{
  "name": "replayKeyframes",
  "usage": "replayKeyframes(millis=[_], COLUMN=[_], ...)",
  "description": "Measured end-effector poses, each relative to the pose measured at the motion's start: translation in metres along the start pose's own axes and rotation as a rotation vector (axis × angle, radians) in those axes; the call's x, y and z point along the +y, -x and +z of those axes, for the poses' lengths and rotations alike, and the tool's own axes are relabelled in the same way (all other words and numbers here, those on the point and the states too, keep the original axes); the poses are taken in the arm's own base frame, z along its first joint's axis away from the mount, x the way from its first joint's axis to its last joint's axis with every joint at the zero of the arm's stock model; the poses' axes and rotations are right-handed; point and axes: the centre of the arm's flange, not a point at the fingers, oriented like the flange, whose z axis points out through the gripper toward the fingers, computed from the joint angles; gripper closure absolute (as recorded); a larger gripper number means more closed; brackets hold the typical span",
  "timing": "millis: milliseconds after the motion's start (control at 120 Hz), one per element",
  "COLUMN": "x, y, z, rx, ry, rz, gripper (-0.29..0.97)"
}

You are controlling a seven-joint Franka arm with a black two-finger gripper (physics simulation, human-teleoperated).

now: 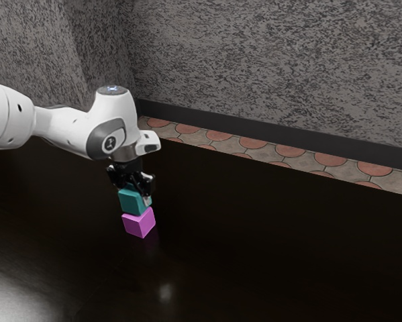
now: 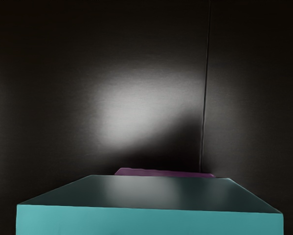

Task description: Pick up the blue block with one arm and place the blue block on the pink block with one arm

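The jaws are clenched on the blue block [image 1: 133, 200], pressing it from two sides. In the exterior view this block stands at 12 o'clock of the pink block [image 1: 138, 223], seemingly touching its top face. Both are over the dark bench [image 1: 268, 255], at 5 o'clock of the arm [image 1: 60, 127]

No legible text or numbers, small emblem [image 1: 111, 143] on arm joint [image 1: 96, 134] unreadable

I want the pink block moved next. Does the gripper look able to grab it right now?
Probably not: the gripper is shut on the blue block, which sits directly over the pink block, covering its top.
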Motion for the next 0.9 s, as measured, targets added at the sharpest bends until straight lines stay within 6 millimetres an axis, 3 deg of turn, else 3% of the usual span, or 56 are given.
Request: replayKeyframes(millis=[417, 758, 900], x=[0.002, 0.003, 0.002], y=[0.0, 0.013, 0.013], z=[-0.004, -0.004, -0.008], rx=[0.011, 0.0, 0.006], ry=[-0.008, -0.01, -0.005], rz=[0.011, 0.003, -0.002], gripper=[0.32, 0.32, 0.2])
